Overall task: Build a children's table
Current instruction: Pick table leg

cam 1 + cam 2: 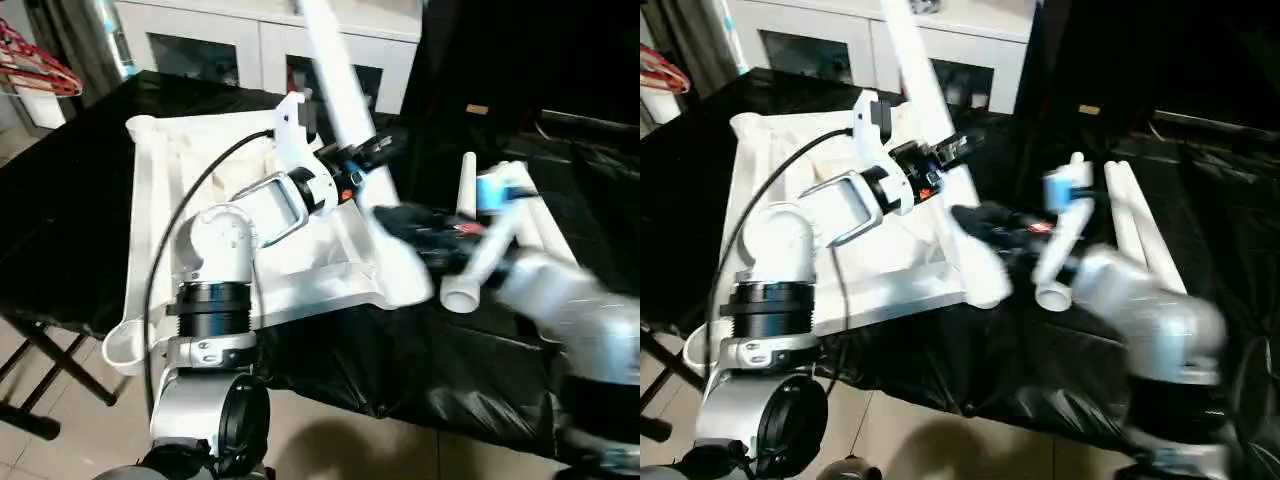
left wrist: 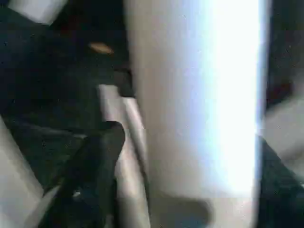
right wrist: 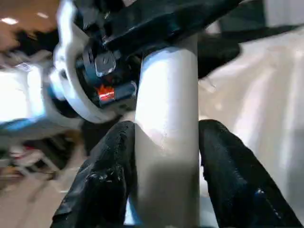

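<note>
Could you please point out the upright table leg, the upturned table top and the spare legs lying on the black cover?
upright table leg (image 1: pixel 335 70): left eye view, mid-shaft above the grippers.
table top (image 1: pixel 150 215): left eye view, left rim.
spare legs (image 1: pixel 1140 225): right eye view, shaft of one.

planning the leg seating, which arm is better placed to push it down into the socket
Probably the left: left gripper grips the raised leg high over the table top. Right gripper fingers clasp it lower, steadying.

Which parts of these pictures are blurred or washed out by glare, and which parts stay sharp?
Left eye view: the right arm is smeared by motion blur, while the left arm is sharp. Left wrist view: the table leg is soft and has a bright glare band. Right wrist view: the leg between the fingers is fairly clear; the background is blurred.
</note>
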Motion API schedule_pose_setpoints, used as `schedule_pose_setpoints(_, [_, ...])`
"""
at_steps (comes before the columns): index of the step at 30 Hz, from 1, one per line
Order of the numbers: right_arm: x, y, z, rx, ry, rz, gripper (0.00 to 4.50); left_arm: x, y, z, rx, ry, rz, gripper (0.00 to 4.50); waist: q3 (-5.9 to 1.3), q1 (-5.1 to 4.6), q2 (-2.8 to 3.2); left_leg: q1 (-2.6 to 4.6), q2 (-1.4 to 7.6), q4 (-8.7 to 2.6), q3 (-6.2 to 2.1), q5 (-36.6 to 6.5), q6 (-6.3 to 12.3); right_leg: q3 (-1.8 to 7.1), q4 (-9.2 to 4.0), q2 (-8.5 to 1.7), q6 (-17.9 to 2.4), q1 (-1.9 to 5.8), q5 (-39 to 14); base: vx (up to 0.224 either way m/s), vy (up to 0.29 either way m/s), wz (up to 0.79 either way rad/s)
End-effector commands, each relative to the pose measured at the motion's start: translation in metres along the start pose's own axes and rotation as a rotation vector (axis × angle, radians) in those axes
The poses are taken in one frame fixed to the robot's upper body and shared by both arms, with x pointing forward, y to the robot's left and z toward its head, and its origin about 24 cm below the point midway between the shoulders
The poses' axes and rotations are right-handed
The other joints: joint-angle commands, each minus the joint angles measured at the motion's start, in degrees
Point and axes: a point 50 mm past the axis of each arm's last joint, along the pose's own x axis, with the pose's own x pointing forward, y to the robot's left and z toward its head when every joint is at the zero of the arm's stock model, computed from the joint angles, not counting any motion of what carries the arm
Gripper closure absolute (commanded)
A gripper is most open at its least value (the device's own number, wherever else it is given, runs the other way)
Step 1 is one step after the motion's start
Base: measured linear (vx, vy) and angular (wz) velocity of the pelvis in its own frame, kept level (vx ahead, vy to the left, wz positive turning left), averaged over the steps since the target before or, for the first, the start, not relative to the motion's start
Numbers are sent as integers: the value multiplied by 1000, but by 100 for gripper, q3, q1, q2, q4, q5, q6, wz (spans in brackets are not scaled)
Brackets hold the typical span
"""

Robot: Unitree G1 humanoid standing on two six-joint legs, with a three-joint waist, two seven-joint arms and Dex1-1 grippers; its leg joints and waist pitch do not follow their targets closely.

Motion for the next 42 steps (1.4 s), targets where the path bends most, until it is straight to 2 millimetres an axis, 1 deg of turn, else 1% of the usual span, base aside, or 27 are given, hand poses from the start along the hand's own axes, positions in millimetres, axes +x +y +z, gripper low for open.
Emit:
schedule_pose_setpoints(1, [3,7,12,-81,-45,-8,269,8,-5,-1,20,-12,90,131,-449,-4,18,70,465,-341,-246,-278,241,425,-485,-798,-416,339,-766,0,0,0])
schedule_pose_setpoints(3, [6,8,11,-90,-45,-25,269,8,-3,0,12,-26,123,142,-456,1,45,72,457,-331,-245,-220,251,432,-477,-808,-397,344,-667,0,0,0])
schedule_pose_setpoints(4, [6,8,11,-92,-44,-29,269,8,-3,1,10,-31,131,142,-460,-4,43,68,467,-334,-251,-182,266,430,-458,-802,-443,343,-542,0,0,0])
schedule_pose_setpoints(6, [12,9,11,-111,-43,-62,269,8,-1,1,21,-45,181,169,-458,-14,52,69,475,-331,-253,-203,274,432,-448,-807,-508,337,-422,0,0,0])
schedule_pose_setpoints(10, [14,10,10,-119,-44,-71,269,8,-4,-1,25,-43,173,182,-453,-7,61,81,481,-335,-249,-251,254,439,-443,-817,-581,336,-392,0,0,0])
schedule_pose_setpoints(11, [16,11,9,-126,-43,-75,269,9,-7,-3,23,-37,153,200,-451,-10,59,74,479,-337,-247,-262,251,439,-447,-815,-579,338,-409,0,0,0])
schedule_pose_setpoints(14, [16,11,9,-130,-41,-75,269,9,-8,-4,22,-33,143,222,-446,-21,60,79,483,-342,-248,-308,225,439,-447,-818,-581,339,-449,0,0,0])
schedule_pose_setpoints(20, [16,12,8,-143,-27,-69,269,10,-12,-6,11,-33,96,242,-449,-27,50,75,479,-336,-247,-264,234,444,-442,-821,-577,343,-408,0,0,0])
schedule_pose_setpoints(21, [16,12,8,-143,-12,-64,213,10,-14,-5,25,-32,61,246,-448,-29,53,73,482,-338,-247,-251,244,443,-437,-817,-577,342,-392,0,0,0])
schedule_pose_setpoints(22, [14,10,7,-137,6,-49,199,10,-18,-5,56,-29,1,249,-447,-23,32,80,465,-332,-236,-231,276,445,-454,-814,-537,346,-429,0,0,0])
schedule_pose_setpoints(24, [8,6,8,-111,33,-14,193,8,-23,-6,126,-7,-109,253,-449,0,38,78,466,-326,-229,-192,307,452,-449,-808,-477,346,-464,0,0,0])
schedule_pose_setpoints(26, [4,3,8,-99,41,8,172,7,-26,-6,142,2,-164,261,-444,12,33,78,478,-332,-230,-197,331,449,-450,-814,-464,338,-492,0,0,0])
schedule_pose_setpoints(27, [-1,2,8,-81,56,48,164,5,-28,-7,160,17,-238,263,-447,5,-7,76,474,-332,-225,-201,348,446,-448,-810,-467,345,-487,0,0,0])
schedule_pose_setpoints(28, [-2,2,8,-77,58,55,157,5,-29,-7,162,19,-253,264,-447,9,10,63,466,-326,-221,-188,358,446,-441,-820,-485,355,-498,0,0,0])
schedule_pose_setpoints(29, [-9,1,8,-50,79,116,148,0,-35,-8,180,40,-400,264,-443,9,-4,64,456,-326,-221,-182,379,444,-459,-819,-465,351,-541,0,0,0])
schedule_pose_setpoints(30, [-9,1,8,-50,79,116,139,0,-35,-8,180,40,-400,264,-446,17,1,55,453,-327,-214,-172,395,446,-457,-829,-473,369,-591,0,0,0])
schedule_pose_setpoints(31, [-9,1,8,-50,79,116,139,0,-35,-8,180,40,-400,264,-448,-1,8,51,462,-322,-216,-164,374,439,-445,-809,-501,350,-551,0,0,0])
schedule_pose_setpoints(32, [-12,0,7,-40,105,144,117,-4,-39,-9,191,52,-494,264,-450,-7,-20,64,455,-318,-216,-173,409,432,-455,-822,-532,358,-560,0,0,0])
schedule_pose_setpoints(33, [-12,0,7,-40,105,144,111,-4,-39,-9,191,52,-494,264,-451,-3,-10,63,469,-320,-212,-168,400,440,-440,-829,-558,359,-563,0,0,0])
schedule_pose_setpoints(34, [-15,0,4,-35,138,170,105,-9,-42,-9,185,65,-577,264,-448,-15,-24,60,473,-321,-208,-154,393,432,-441,-812,-585,344,-570,0,0,0])
schedule_pose_setpoints(35, [-19,0,1,-29,180,209,105,-15,-46,-8,160,75,-689,264,-447,-7,-46,60,450,-311,-198,-157,425,430,-458,-818,-578,357,-614,0,0,0])
schedule_pose_setpoints(36, [-21,1,-1,-26,205,232,82,-19,-49,-7,143,78,-756,264,-445,14,-21,61,457,-315,-192,-137,423,438,-453,-825,-592,362,-680,0,0,0])
schedule_pose_setpoints(37, [-23,3,-3,-14,226,270,82,-22,-51,-5,134,76,-817,264,-442,7,-19,56,456,-310,-195,-153,441,433,-449,-813,-582,359,-702,0,0,0])
schedule_pose_setpoints(39, [-24,4,-4,-6,235,290,73,-24,-51,-4,127,79,-845,265,-440,-2,-18,59,465,-312,-198,-183,446,429,-457,-811,-579,341,-750,0,0,0])
schedule_pose_setpoints(40, [-27,7,-5,12,254,335,102,-28,-53,-2,114,84,-907,265,-433,0,-30,63,451,-310,-190,-221,452,426,-478,-808,-573,349,-848,0,0,0])
schedule_pose_setpoints(41, [-28,9,-6,20,266,360,112,-32,-55,0,94,86,-968,266,-437,14,-26,55,446,-307,-185,-197,465,431,-476,-811,-559,361,-903,0,0,0])
schedule_pose_setpoints(42, [-28,9,-6,22,268,365,109,-33,-55,0,90,87,-980,266,-432,16,-18,56,455,-312,-192,-197,458,426,-472,-806,-561,346,-932,0,0,0])
